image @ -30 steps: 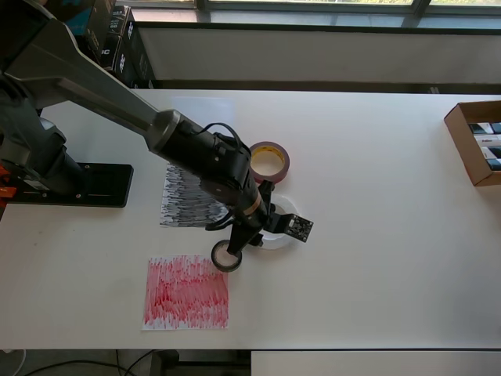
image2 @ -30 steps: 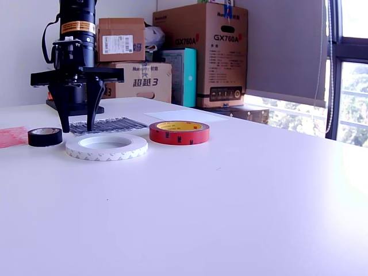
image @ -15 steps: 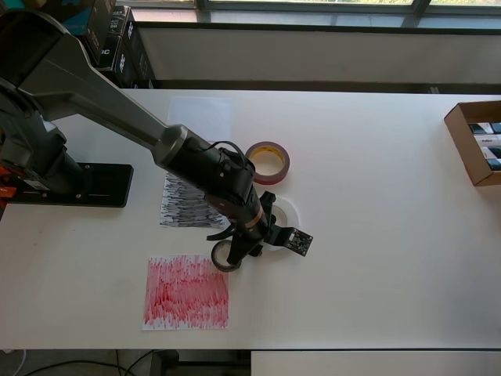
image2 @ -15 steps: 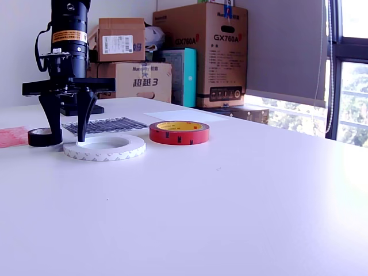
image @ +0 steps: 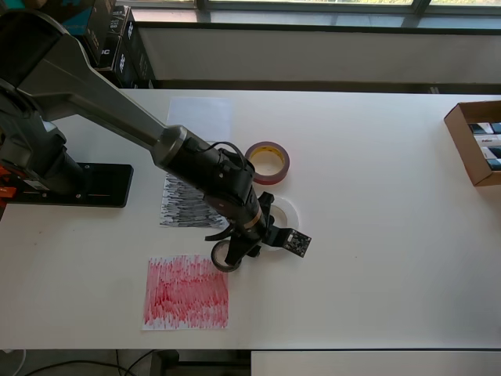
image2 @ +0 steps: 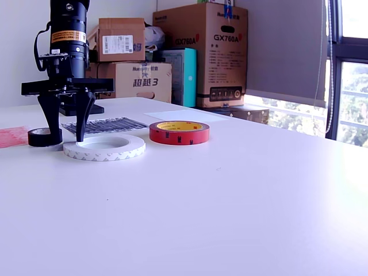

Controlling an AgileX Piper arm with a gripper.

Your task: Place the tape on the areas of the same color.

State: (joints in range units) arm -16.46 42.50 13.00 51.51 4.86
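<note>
The small black roll [image: 225,257] [image2: 43,136] lies on the table just above the red scribbled sheet [image: 186,291] [image2: 11,137]. My gripper [image: 241,247] [image2: 67,135] is open, pointing down with its tips at table height. One finger [image2: 53,118] stands at the black roll's side nearest the white ring, and the other is at the white ring's edge. The white ring [image: 283,216] [image2: 104,147] is partly hidden under the arm. The dark red roll [image: 268,162] [image2: 179,132] lies beyond it. The black scribbled sheet [image: 186,200] [image2: 106,125] and the plain white sheet [image: 200,114] [image2: 178,115] carry nothing.
An open cardboard box [image: 476,142] sits at the overhead view's right table edge. The arm's black base [image: 74,185] is at the left. Stacked cardboard boxes [image2: 201,54] stand behind the table in the exterior view.
The gripper moved down and toward the exterior view's left, closer to the black roll. The white ring shifted slightly the same way. In the last half second almost nothing moved.
</note>
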